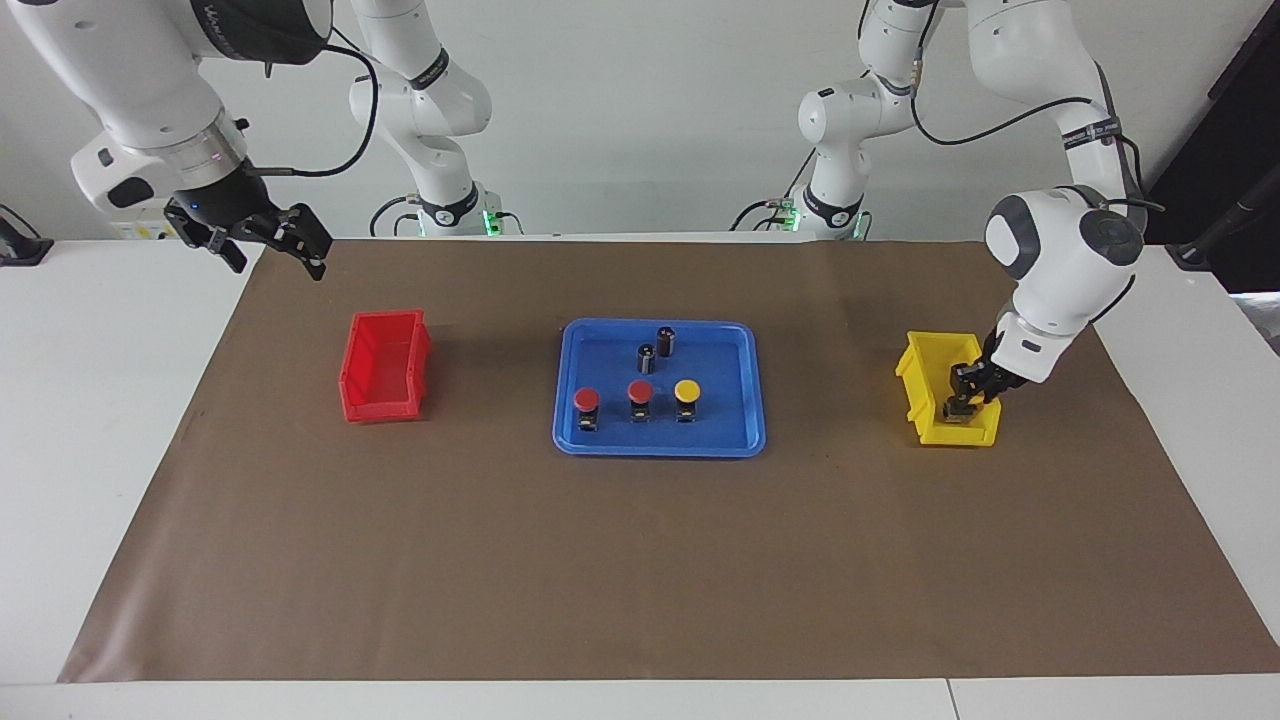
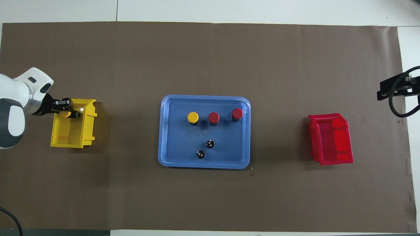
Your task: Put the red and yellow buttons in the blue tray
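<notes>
The blue tray (image 1: 660, 445) (image 2: 203, 165) lies mid-table. In it stand two red buttons (image 1: 587, 401) (image 1: 640, 392) (image 2: 214, 117) (image 2: 237, 113) and one yellow button (image 1: 687, 391) (image 2: 193, 117) in a row. My left gripper (image 1: 962, 408) (image 2: 73, 113) reaches down into the yellow bin (image 1: 925, 385) (image 2: 72, 137), shut on another yellow button (image 2: 67, 114), whose cap shows between its fingers. My right gripper (image 1: 275, 262) (image 2: 390, 91) hangs open and holds nothing, raised over the mat's edge at the right arm's end, where that arm waits.
Two dark capless cylinders (image 1: 667, 341) (image 2: 210, 144) stand in the tray, nearer to the robots than the buttons. A red bin (image 1: 385, 400) (image 2: 331, 141) sits toward the right arm's end. A brown mat (image 1: 640, 580) covers the table.
</notes>
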Tool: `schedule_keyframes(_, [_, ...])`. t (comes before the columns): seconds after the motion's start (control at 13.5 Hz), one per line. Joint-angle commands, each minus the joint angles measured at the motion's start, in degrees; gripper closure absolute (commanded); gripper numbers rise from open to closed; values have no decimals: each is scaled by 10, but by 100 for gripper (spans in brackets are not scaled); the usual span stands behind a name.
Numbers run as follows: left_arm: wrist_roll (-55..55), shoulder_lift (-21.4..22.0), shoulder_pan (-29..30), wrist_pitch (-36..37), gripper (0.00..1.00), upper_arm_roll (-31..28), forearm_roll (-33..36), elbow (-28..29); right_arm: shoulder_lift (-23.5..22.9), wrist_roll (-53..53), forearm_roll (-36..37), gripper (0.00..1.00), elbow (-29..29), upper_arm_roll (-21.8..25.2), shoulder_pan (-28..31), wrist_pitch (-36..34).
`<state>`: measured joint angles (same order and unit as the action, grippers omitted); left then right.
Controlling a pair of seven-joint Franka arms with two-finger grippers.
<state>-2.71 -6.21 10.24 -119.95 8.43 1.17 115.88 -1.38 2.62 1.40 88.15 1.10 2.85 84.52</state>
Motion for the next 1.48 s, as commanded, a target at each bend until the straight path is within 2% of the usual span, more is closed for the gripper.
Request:
schedule_keyframes(0.0, [-18, 22, -7, 136, 95, 4, -34, -88, 32, -27, -3, 0, 55, 6, 8, 24])
schedule_keyframes(0.15, [-73, 44, -20, 181, 95, 14, -53, -114, 31, -27, -3, 0, 55, 7, 8, 25])
schedule_keyframes(0.37, [-249, 38, -40, 149, 98, 124, -61, -124, 31, -25, -3, 0, 55, 7, 7, 24])
schedule_keyframes(0.52, [-295, 34, -49, 132, 98, 182, -61, -122, 33, -23, -3, 0, 55, 7, 5, 23])
schedule_keyframes(1.11, [-359, -33, -121, -23, 98, 192, -38, -67, 37, -10, 0, 0, 57, 3, -2, 24])
schedule_keyframes(1.26, [-419, -61, -134, -53, 98, 202, 14, -68, 38, -10, 0, 0, 60, 3, -2, 23])
schedule_keyframes(1.41, [-435, -77, -136, -64, 98, 207, 27, -64, 37, -10, 0, 0, 58, 3, 1, 23])
